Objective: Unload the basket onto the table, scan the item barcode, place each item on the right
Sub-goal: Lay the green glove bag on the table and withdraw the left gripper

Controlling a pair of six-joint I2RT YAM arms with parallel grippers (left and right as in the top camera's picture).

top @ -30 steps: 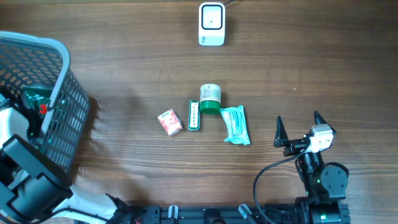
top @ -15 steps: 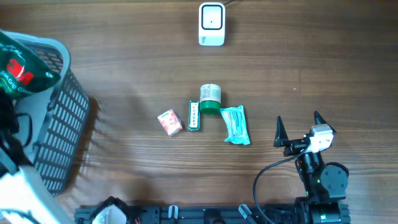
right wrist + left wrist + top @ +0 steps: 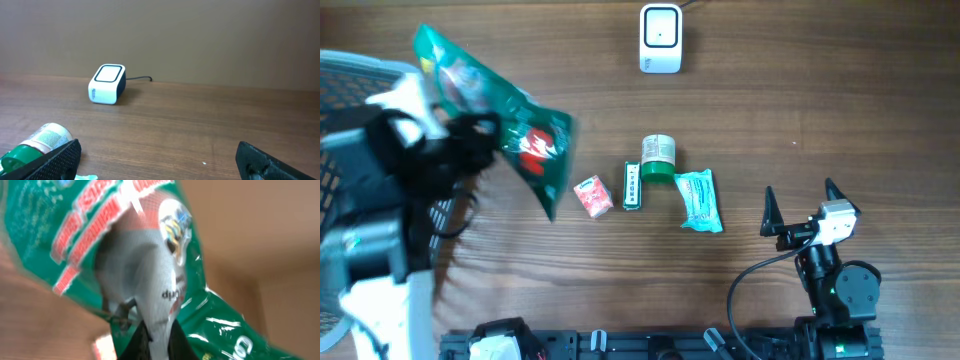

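Beside the basket (image 3: 348, 72), my left gripper (image 3: 470, 132) is clamped tight on a green bag (image 3: 525, 135), held up on the left. Its red and white words are too blurry to read. The white scanner (image 3: 660, 38) sits farther back, in the middle. My right gripper (image 3: 801, 203) is wide open, holding nothing.

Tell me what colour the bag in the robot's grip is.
The bag is green with red and white markings, clearest in the left wrist view.
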